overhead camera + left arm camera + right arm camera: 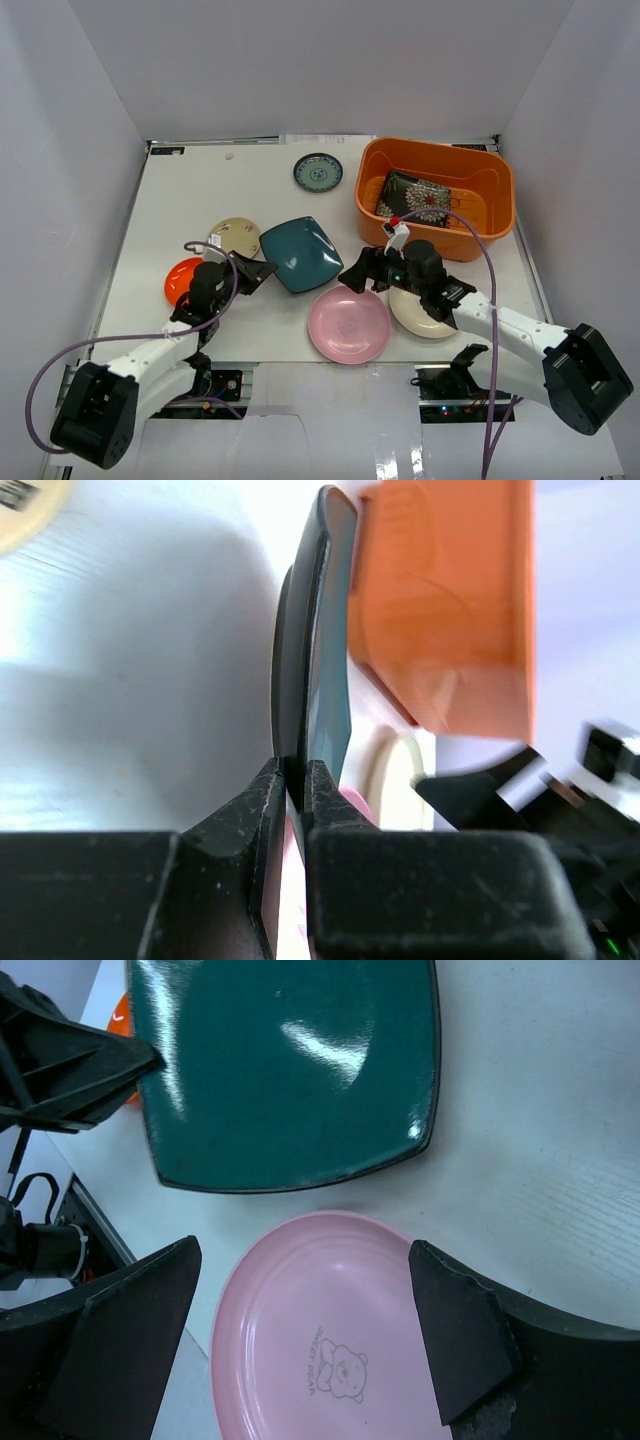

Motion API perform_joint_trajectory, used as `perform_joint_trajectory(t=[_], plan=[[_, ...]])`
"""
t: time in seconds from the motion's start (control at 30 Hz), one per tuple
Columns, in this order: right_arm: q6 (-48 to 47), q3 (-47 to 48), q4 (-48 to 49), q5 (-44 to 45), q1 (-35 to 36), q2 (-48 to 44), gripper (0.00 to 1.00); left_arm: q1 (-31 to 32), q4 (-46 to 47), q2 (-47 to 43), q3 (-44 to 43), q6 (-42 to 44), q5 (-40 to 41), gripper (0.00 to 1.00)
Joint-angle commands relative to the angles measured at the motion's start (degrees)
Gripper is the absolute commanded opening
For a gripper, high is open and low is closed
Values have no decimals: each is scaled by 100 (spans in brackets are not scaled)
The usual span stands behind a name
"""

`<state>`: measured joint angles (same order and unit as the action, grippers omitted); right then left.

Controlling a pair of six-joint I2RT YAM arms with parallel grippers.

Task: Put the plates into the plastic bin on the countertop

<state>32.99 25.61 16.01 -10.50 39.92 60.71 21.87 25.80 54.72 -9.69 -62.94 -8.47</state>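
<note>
The left gripper (262, 270) has its fingers (255, 825) pressed almost together. They pinch the left edge of the teal square glazed plate (302, 253), which is held up above the flat white countertop (200, 190), left of the large orange plastic bin (436, 196) and nearer the arms. The right gripper (362, 270) hangs with its fingers (460, 1335) spread wide, holding nothing. It is above the far rim of the round pink plate (348, 323), which lies in front of the bin's left corner.

From the left wrist, the teal plate shows edge-on, a thin dark rim clamped between the two pads, with the bin's orange wall beyond. From overhead, the gripper body hides that contact. The right wrist view alone shows a small bear drawing in the pink plate's middle.

The overhead view also shows:
- the black floral square plate (415, 197) lying inside the bin;
- the small blue-patterned round plate (318, 172) just left of the bin;
- the small beige plate (235, 237) and small orange plate (182, 278) farther left;
- the cream round plate (425, 315) in front of the bin, partly under the right arm.
</note>
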Motion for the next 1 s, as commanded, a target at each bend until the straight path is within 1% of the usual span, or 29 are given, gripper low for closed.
perform_joint_trajectory(t=[0.0, 0.03, 0.13, 0.23, 0.27, 0.37, 0.4, 0.47, 0.5, 0.63, 0.7, 0.73, 0.77, 0.8, 0.83, 0.87, 0.9, 0.93, 0.97], plan=[[-205, 173, 376, 49, 16, 282, 90, -7, 224, -795, -77, -78, -541, 0], [-214, 216, 403, 40, 7, 362, 90, -16, 84, -1109, -77, -96, -559, 0], [-179, 339, 491, -75, -63, 538, 90, -16, -189, -1489, -147, -79, -761, 0], [-144, 375, 596, -110, -177, 530, 90, -16, -357, -1596, -287, -52, -1270, 0], [-153, 366, 588, -127, -221, 539, 90, -16, -339, -1613, -296, -87, -1584, 0], [-188, 296, 596, -338, -467, 504, 90, -16, -208, -1613, -279, -175, -2026, 0], [-231, 261, 640, -556, -616, 425, 91, -16, -190, -1613, -279, -175, -2236, 0], [-180, 112, 893, -838, -783, 320, 95, -16, -155, -1605, -270, -175, -2404, 0], [-83, 77, 1026, -1153, -915, 345, 97, -16, -7, -1605, -253, -236, -2579, 0], [57, 32, 1097, -1673, -995, 582, 98, -16, 635, -1377, -226, -570, -3011, 0], [207, -116, 1411, -1901, -1004, 644, 100, -16, 855, -1210, -261, -675, -3177, 0], [277, -161, 1527, -1972, -1004, 653, 95, -16, 900, -1174, -296, -702, -3205, 0], [400, -205, 1615, -2025, -1004, 635, 86, -16, 918, -1139, -305, -711, -3231, 0], [444, -249, 1720, -2096, -1013, 618, 81, -16, 927, -1121, -322, -711, -3249, 0], [488, -258, 1747, -2096, -1004, 583, 62, -16, 909, -1086, -375, -668, -3275, 0], [550, -275, 1774, -2088, -1004, 478, 51, -16, 866, -1086, -393, -632, -3284, 0], [576, -275, 1765, -2027, -1004, 399, 42, -16, 674, -1086, -428, -580, -3275, 3], [603, -275, 1765, -1974, -1004, 320, 33, -16, 524, -1112, -463, -414, -3179, 9], [629, -275, 1756, -1921, -1013, 162, 18, -16, 340, -1130, -559, -308, -3109, 15]])
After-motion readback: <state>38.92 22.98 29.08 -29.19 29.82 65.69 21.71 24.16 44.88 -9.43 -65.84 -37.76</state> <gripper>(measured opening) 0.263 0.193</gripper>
